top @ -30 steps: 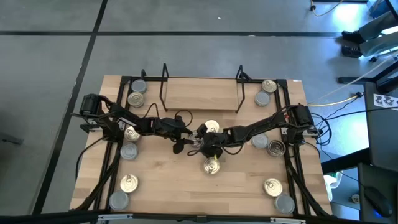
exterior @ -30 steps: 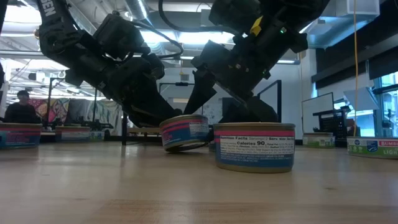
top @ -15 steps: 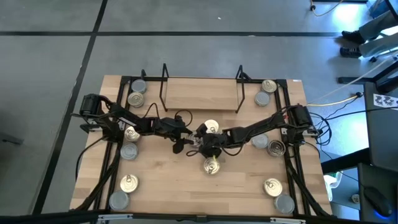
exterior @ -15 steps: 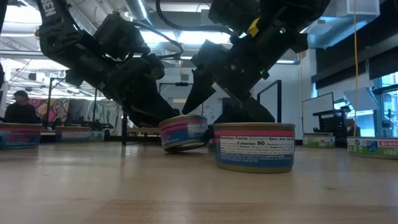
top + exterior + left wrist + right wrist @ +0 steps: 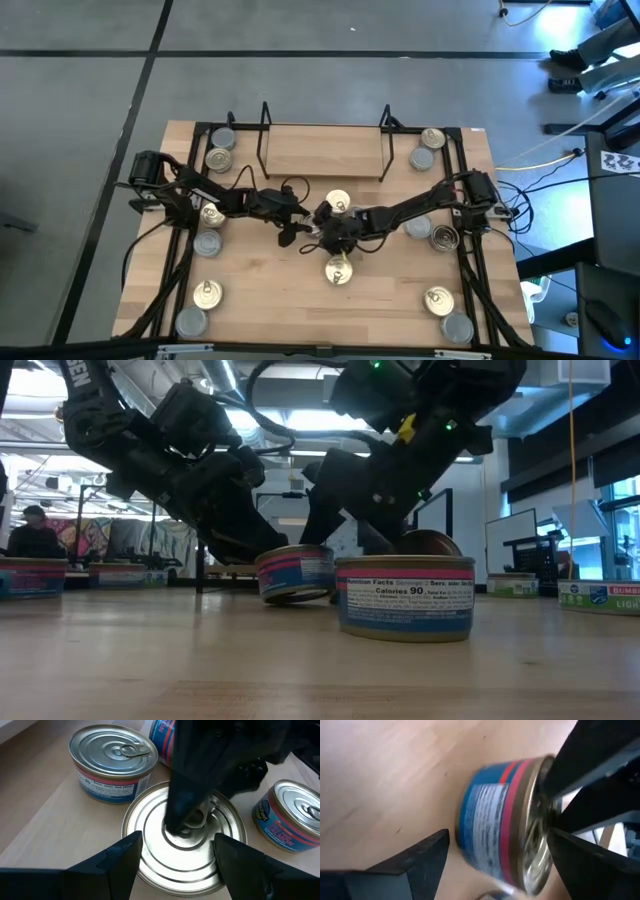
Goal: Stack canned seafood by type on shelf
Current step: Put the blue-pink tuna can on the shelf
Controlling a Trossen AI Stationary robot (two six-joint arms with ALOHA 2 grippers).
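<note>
**Both arms meet over one tin at mid-worktop**

The wooden worktop [image 5: 260, 300] carries the shelf [image 5: 325, 150] along its far edge, a black wire rack with upright end frames on a light wood base; no tins stand on it.

The two dark arms reach inward from opposite sides and converge at the middle. The left end effector [image 5: 298, 222] sits over a tilted tin [image 5: 295, 573] with a silver pull-tab lid, its fingers [image 5: 120, 857] spread open to either side of that lid. The right end effector [image 5: 325, 228] is just beside it, its fingers [image 5: 420, 857] also apart, with the blue-and-red tin lying between them but not clamped.

Near these, a gold-lidded tin [image 5: 338, 203] rests toward the shelf, and another pull-tab tin [image 5: 339, 269] stands toward the near edge, upright in the low view.

The remaining tins lie scattered along both side rails, in small groups by the far corners, the mid-sides and the near corners.
</note>
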